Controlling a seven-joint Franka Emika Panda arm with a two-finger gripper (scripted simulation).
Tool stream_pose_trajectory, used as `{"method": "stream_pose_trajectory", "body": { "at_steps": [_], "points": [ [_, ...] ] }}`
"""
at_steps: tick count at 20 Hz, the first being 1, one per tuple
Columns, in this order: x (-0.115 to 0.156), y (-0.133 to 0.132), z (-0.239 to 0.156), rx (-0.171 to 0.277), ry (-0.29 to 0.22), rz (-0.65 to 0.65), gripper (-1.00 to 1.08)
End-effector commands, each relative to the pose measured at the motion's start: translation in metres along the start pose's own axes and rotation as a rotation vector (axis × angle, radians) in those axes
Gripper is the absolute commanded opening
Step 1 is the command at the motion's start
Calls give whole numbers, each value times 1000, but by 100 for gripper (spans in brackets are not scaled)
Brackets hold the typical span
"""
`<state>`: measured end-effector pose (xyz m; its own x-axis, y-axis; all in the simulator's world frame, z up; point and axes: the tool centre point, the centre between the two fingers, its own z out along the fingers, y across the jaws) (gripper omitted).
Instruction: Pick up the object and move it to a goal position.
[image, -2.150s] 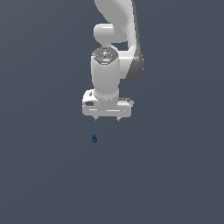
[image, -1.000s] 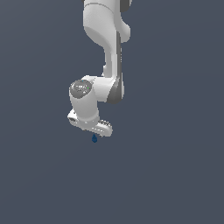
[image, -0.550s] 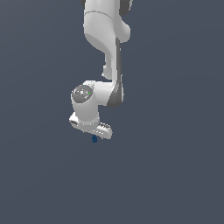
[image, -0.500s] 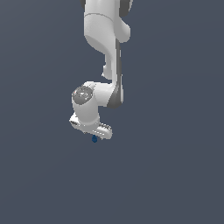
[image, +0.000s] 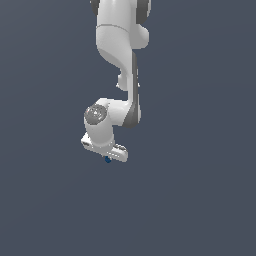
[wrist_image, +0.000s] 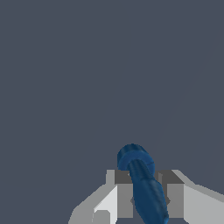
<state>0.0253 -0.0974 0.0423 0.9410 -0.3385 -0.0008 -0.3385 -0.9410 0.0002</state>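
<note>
My gripper (wrist_image: 145, 192) closes on the object (wrist_image: 142, 183), a small dark blue piece with a rounded knob at one end and a slimmer shaft, seen close in the wrist view. The shaft lies between my two grey fingers (wrist_image: 124, 194), which stand narrowly apart and press it from either side, while the knob pokes out beyond the tips. In the exterior view only a blue speck (image: 107, 160) shows beneath my gripper (image: 107, 156), against a plain dark grey ground. I judge the piece light, rigid and smooth, so liable to slip or pivot; mid-shaft, just behind the knob, looks the safest place to hold.
</note>
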Motion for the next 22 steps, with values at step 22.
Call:
{"method": "stream_pose_trajectory", "body": {
  "at_steps": [22],
  "points": [
    [30,-4,-50,-8,72,116,-100]
  ]
}}
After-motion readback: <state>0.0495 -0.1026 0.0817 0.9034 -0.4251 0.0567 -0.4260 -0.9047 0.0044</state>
